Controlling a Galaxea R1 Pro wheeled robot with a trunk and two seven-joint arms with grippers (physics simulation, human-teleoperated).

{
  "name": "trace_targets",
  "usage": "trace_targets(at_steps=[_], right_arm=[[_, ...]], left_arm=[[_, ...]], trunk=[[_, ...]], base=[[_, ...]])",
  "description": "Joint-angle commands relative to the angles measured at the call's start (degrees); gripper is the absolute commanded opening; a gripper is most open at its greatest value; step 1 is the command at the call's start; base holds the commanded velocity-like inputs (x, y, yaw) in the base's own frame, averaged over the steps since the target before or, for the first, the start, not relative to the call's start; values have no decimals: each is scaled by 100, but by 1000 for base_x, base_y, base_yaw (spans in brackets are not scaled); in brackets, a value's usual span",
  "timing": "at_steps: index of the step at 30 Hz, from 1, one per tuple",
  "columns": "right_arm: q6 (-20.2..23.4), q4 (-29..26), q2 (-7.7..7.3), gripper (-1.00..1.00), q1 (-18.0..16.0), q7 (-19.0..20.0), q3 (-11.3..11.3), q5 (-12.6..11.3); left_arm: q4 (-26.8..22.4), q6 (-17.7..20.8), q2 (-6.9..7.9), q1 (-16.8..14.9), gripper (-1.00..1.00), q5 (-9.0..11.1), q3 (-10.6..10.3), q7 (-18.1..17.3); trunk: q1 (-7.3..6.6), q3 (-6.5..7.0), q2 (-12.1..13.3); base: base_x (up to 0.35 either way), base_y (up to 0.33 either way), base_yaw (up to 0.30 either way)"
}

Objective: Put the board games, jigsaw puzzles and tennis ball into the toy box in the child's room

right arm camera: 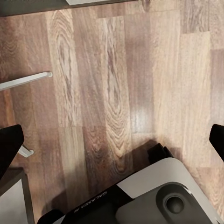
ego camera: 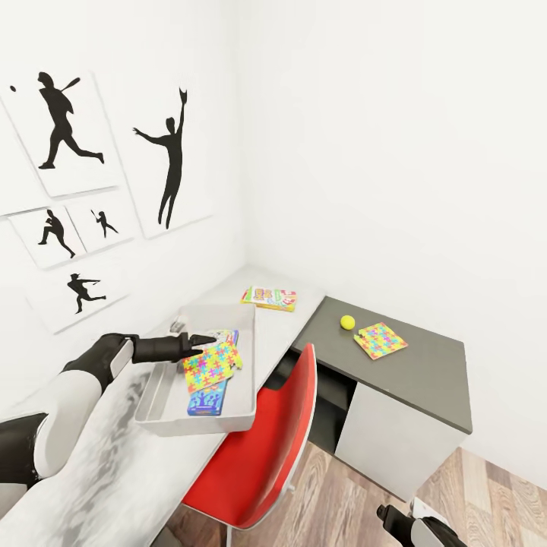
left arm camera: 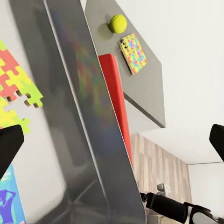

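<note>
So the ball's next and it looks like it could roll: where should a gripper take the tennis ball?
Take the tennis ball across its widest part, coming straight down from above. It is round and sits free on the dark lower wing of the table, so a sideways push would likely roll it. The jigsaw puzzle lies just beside it; keep the fingers off that side.

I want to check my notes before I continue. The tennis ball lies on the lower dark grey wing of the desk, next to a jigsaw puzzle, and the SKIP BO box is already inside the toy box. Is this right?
Not quite. In the head view the SKIP BO box lies on the pale desk top, beyond the toy box, not inside it. The rest holds: the tennis ball lies on the dark grey wing beside a jigsaw puzzle.
</note>
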Motion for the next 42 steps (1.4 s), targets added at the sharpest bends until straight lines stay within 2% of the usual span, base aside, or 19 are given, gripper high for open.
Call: trace_targets(at_steps=[1, 6, 9, 10, 12, 13, 16, 18, 25, 35, 42], right_arm=[[34, -16, -1, 100, -1, -31, 2, -27], [33, -16, -4, 100, -1, -31, 2, -27], [33, -16, -7, 100, -1, -31, 2, -27], [33, -16, -11, 100, -1, -31, 2, -27], [33, -16, -14, 100, -1, -31, 2, -27], [33, -16, -15, 100, -1, -31, 2, -27], [33, -16, -17, 100, -1, -31, 2, -27], [33, -16, -18, 100, -1, -31, 2, -27], [33, -16, -18, 100, -1, -31, 2, -27], [33, -16, -24, 100, -1, -31, 2, -27], [33, -12, -40, 100, -1, -31, -1, -34]], left_arm=[[-1, 51, 10, -5, 100, 5, 21, -14], [-76, 88, 225, -4, 100, 45, 56, -148], [-224, 220, 332, -2, 100, 46, 52, -610], [-362, 342, 406, 0, 100, 27, 29, -1023], [-506, 438, 485, 6, 100, 9, 10, -1414], [-661, 506, 556, 16, 100, -3, -2, -1754], [-930, 615, 675, 49, 100, -21, -14, -2203], [-1046, 725, 772, 74, 100, -25, -18, -2362], [-1174, 885, 902, 111, 100, -18, -22, -2517], [-1193, 922, 900, 117, 100, -17, -29, -2541], [-1194, 936, 888, 117, 100, -21, -180, -2529]], trunk=[[3, -12, -12], [3, -12, -12], [3, -12, -12], [3, -12, -12], [3, -12, -12], [3, -12, -12], [3, -12, -12], [3, -12, -12], [3, -12, -12], [3, -12, -12], [3, -12, -12]], base=[[0, 0, 0], [0, 0, 0], [0, 0, 0], [0, 0, 0], [0, 0, 0], [0, 0, 0], [0, 0, 0], [0, 0, 0], [0, 0, 0], [0, 0, 0], [0, 0, 0]])
